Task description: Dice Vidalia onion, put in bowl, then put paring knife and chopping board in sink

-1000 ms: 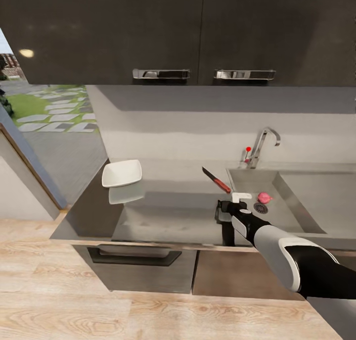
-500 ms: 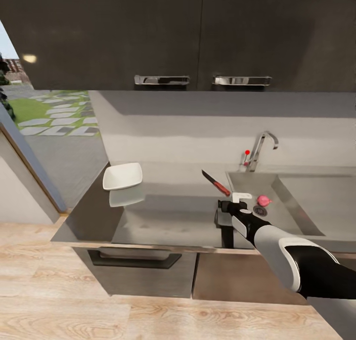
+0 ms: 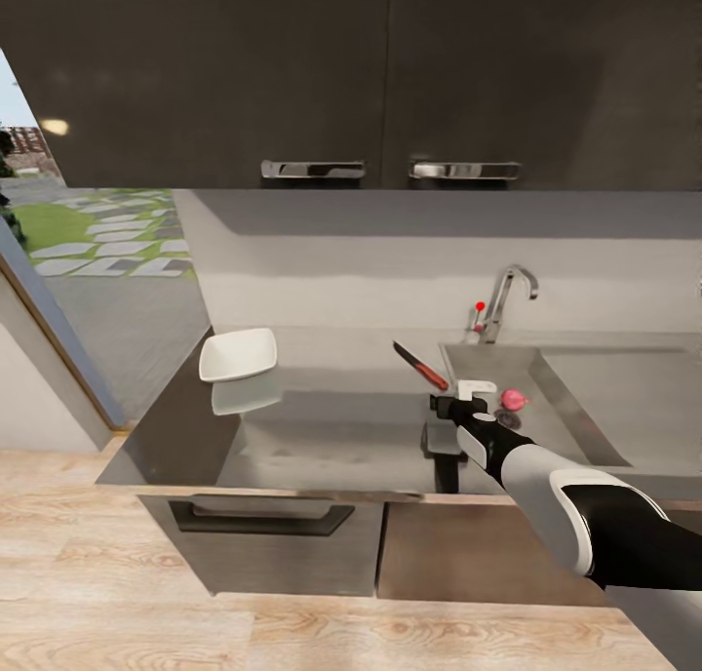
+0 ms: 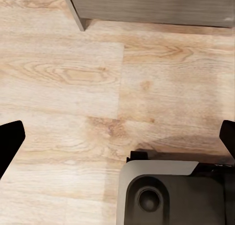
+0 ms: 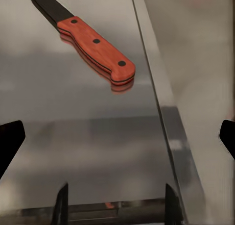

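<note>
The paring knife [image 3: 421, 366], red-handled with a dark blade, lies on the grey countertop [image 3: 331, 417] just left of the sink [image 3: 480, 361]. The pinkish Vidalia onion [image 3: 514, 398] rests in the basin beside the drain. At the counter's left end stands the white bowl [image 3: 238, 355]. My right gripper [image 3: 450, 406] hovers open over the counter, just short of the knife and left of the onion. In the right wrist view the knife handle [image 5: 95, 48] lies ahead of the open right gripper [image 5: 117, 139], with the sink rim [image 5: 161, 102] beside it. My left gripper [image 4: 117, 139] hangs open over the floor. The chopping board is out of view.
A chrome tap [image 3: 502, 300] with a red knob stands behind the basin, and a flat drainboard [image 3: 624, 378] runs to the right. Dark wall cabinets [image 3: 390, 76] hang above the counter. Below the left gripper are wooden floor [image 4: 73, 73] and the robot's base [image 4: 166, 190].
The whole head view has shifted, so the camera moved. Against the counter, my right gripper is slightly closer to the knife. Both grippers stay open.
</note>
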Robot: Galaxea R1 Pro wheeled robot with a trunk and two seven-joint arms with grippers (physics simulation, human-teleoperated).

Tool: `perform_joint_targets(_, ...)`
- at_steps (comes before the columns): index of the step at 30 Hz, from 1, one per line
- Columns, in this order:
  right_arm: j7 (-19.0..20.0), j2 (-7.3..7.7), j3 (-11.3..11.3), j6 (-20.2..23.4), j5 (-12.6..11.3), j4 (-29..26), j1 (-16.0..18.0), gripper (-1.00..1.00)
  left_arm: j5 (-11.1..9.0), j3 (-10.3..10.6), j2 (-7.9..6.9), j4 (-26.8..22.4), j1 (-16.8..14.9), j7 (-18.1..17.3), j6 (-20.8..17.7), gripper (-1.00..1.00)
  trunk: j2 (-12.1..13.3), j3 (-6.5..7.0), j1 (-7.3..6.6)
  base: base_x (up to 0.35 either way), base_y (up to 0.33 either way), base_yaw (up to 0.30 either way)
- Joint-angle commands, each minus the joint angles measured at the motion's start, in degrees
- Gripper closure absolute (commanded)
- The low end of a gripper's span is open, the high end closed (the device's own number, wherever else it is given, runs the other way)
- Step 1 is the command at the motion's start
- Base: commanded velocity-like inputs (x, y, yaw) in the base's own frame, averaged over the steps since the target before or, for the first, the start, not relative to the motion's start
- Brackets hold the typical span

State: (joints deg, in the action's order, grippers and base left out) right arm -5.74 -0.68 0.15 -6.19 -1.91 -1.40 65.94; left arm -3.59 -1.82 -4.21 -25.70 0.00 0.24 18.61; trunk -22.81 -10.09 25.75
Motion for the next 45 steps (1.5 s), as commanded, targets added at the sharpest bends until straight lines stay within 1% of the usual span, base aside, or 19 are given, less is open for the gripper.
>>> perform_joint_targets(1,-0.15,-0.03,0.02,-0.22,-0.2,0.08,0.06,-1.0,-0.37,0.08,-0.01,-0.06,0.0,0.02,0.1,-1.0,-0.11,-0.02,0.04,0.0,0.0,-0.063)
perform_joint_targets(8,-0.15,-0.03,0.02,-0.22,-0.2,0.08,0.06,-1.0,-0.31,0.25,-0.01,-0.26,0.0,-0.03,0.32,-1.0,-0.11,0.55,0.04,0.0,0.0,-0.045)
perform_joint_targets(12,-0.13,-0.03,0.02,-0.22,-0.2,0.08,0.06,-1.0,-0.34,0.36,-0.01,-0.18,0.0,-0.05,2.7,-1.0,-0.11,0.86,0.04,0.0,0.0,-0.007)
perform_joint_targets(13,-0.13,-0.03,0.02,-0.22,-0.2,0.08,0.06,-1.0,-0.36,0.44,-0.01,-0.06,0.0,-0.06,4.47,-1.0,-0.11,0.94,0.04,0.0,0.0,-0.002)
perform_joint_targets(18,-0.14,-0.03,0.02,-0.22,-0.2,0.08,0.06,-1.0,-0.39,0.42,-0.01,0.03,0.0,-0.06,5.67,-1.0,-0.11,1.33,0.04,0.0,0.0,0.0)
perform_joint_targets(25,-0.15,-0.03,0.02,-0.22,-0.2,0.08,0.06,-1.0,-0.45,0.33,-0.01,0.39,0.0,-0.06,5.81,-1.0,-0.11,1.83,0.04,0.0,0.0,0.0)
perform_joint_targets(33,-0.23,0.15,0.0,-0.31,-0.2,0.02,0.06,-1.0,-0.37,0.39,-0.01,0.83,0.0,-0.06,5.98,-1.0,-0.11,1.9,0.04,0.0,0.0,0.0)
perform_joint_targets(38,-0.17,0.59,-0.1,-0.31,-0.09,0.0,0.06,-1.0,-0.32,0.53,0.53,0.9,0.0,-0.06,6.04,-1.0,-0.11,1.91,0.04,0.0,0.0,0.0)
perform_joint_targets(45,-0.19,1.43,-0.21,-0.31,-0.09,-0.07,0.06,-1.0,-0.33,0.58,0.75,1.08,0.0,-0.06,6.0,-1.0,-0.11,1.91,0.04,0.0,0.0,-0.007)
